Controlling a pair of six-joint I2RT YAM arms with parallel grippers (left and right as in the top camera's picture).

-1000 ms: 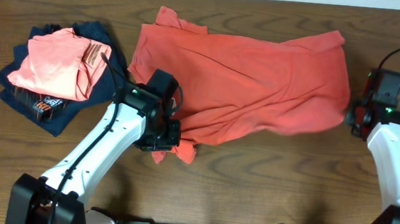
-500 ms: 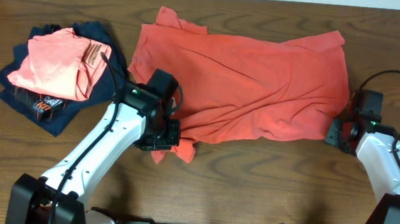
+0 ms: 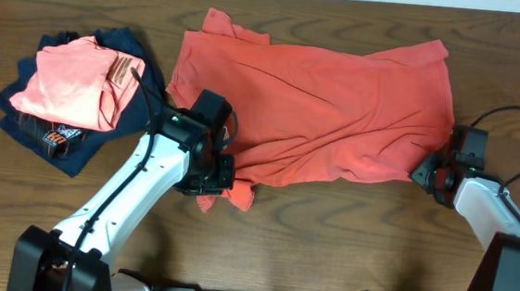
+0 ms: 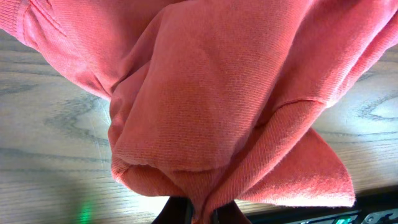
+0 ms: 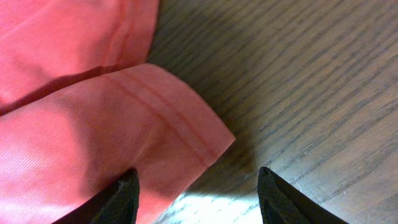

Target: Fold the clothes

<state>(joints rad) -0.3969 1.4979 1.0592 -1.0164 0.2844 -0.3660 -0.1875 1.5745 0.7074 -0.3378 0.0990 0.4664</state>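
A: On the middle of the dark wood-grain bench [image 3: 344,254], what's there?
B: Large coral-red cotton T-shirt [image 3: 318,113], spread out, wrinkled.
A: Left pincer [image 3: 211,177]?
B: Clamped on a bunched fold at the shirt's near-left edge. Wrist view shows cloth pinched tight between its fingers.
A: Right pincer [image 5: 198,177]?
B: Spread wide, low over the bench, straddling the hemmed corner at the shirt's right edge, gripping nothing.
A: Anything else?
B: Pale salmon-pink folded shirt [image 3: 65,79] on a dark navy garment [image 3: 74,149], bench left, near the T-shirt's left edge.
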